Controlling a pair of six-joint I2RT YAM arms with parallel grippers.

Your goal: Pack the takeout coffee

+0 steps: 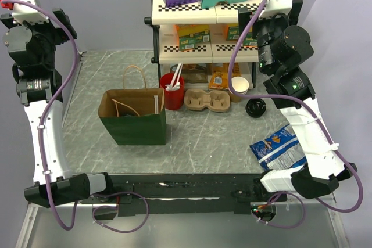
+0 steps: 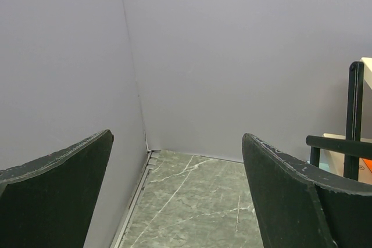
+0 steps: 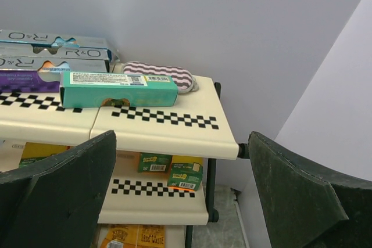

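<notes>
Status: loose black lids on tabletop (image 1: 203, 140), both pincers wide

Readable text: top shelf of the rack (image 3: 174, 129) has stacked boxes (image 3: 55, 62) with large letters "R" and "O"; an ampersand sits between the letters. A teal box (image 3: 116, 88) lies in front of them, with a white label and barcode whose print is too small to read. A purple-and-white striped pouch (image 3: 160, 75) lies behind the teal box on the right. The shelf edges carry black-and-white checker strips. The middle shelf has a green box (image 3: 185, 179) with a barcode sticker, unreadable, and yellow packs further left. The orange packs on the lowest shelf have lettering too blurred to read.

Containers: a paper bag (image 1: 133, 123), dark green outside and brown inside, stands upright and open at left centre. One handle is up and one loop is folded inside. A red cup (image 1: 172, 92) right of the bag holds white stirrers (image 1: 174, 76). A pulp cup carrier (image 1: 206, 100) is just right of that. A stack of pale cups (image 1: 239, 87) stands at the rack's right foot.

Loose black lids lie on the table, near and right of the pale cups and apart from the carrier. A blue snack bag (image 1: 278, 146) lies nearer, on the right.

The left pincer (image 2: 177, 193) is raised at far left, spread wide and holding nothing. The right pincer (image 3: 181, 196) is raised facing the rack, spread wide and holding nothing.
</notes>
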